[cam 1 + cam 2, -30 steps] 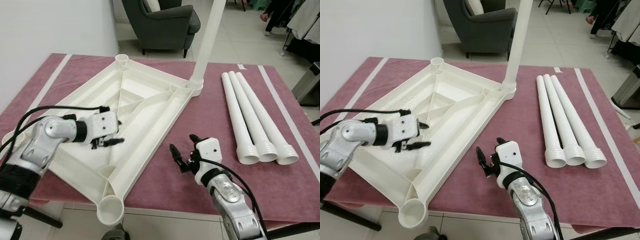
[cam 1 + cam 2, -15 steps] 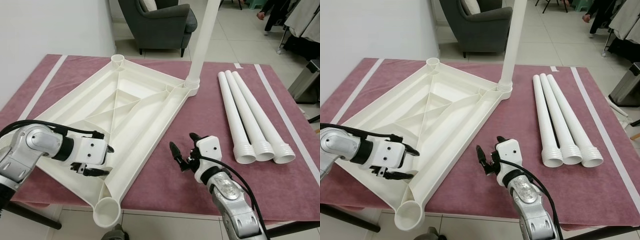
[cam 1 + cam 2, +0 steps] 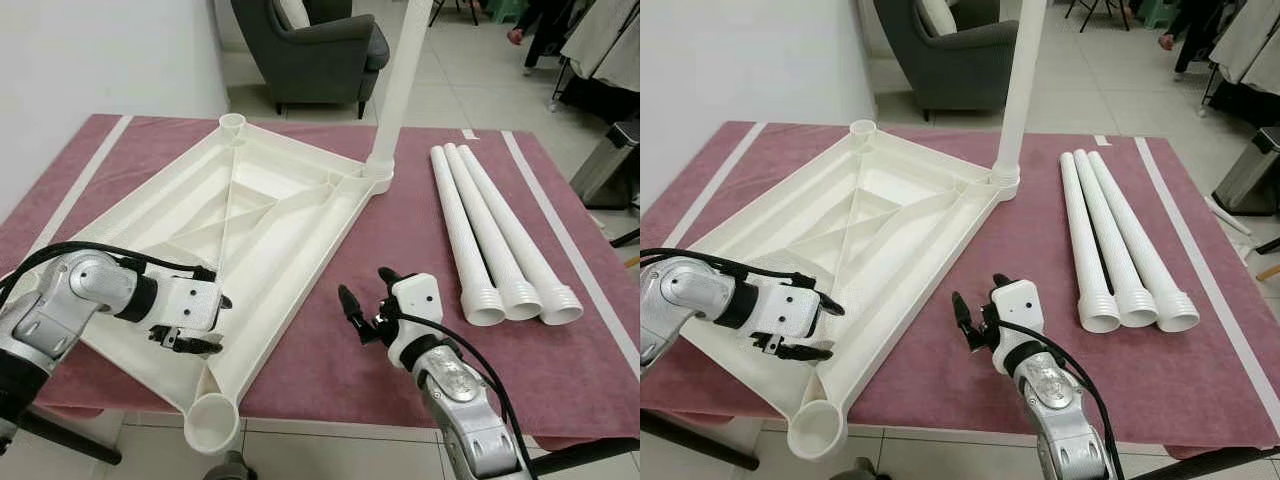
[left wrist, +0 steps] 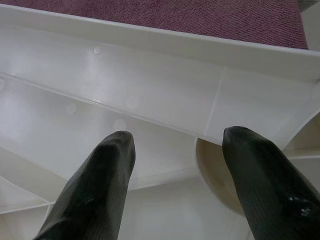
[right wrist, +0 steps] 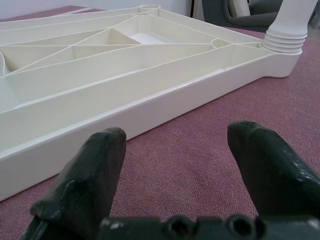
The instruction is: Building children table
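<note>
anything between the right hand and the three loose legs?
Nothing: only bare maroon tablecloth separates the right hand from the three loose legs; the left eye view shows it. The upturned tabletop lies on the hand's other side.

A white tabletop (image 3: 270, 215) and white legs (image 3: 495, 245) lie on a maroon cloth (image 3: 400, 230) with pale stripes; the armchair (image 3: 305, 45) is dark grey.

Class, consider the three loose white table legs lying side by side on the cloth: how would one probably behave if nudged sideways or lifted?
Each of the loose legs is a round tube, so a sideways nudge would probably roll it. The open ends look hollow, suggesting it is light for its length. It lies straight, so it likely stays stiff when lifted, though the smooth plastic might slip.
</note>
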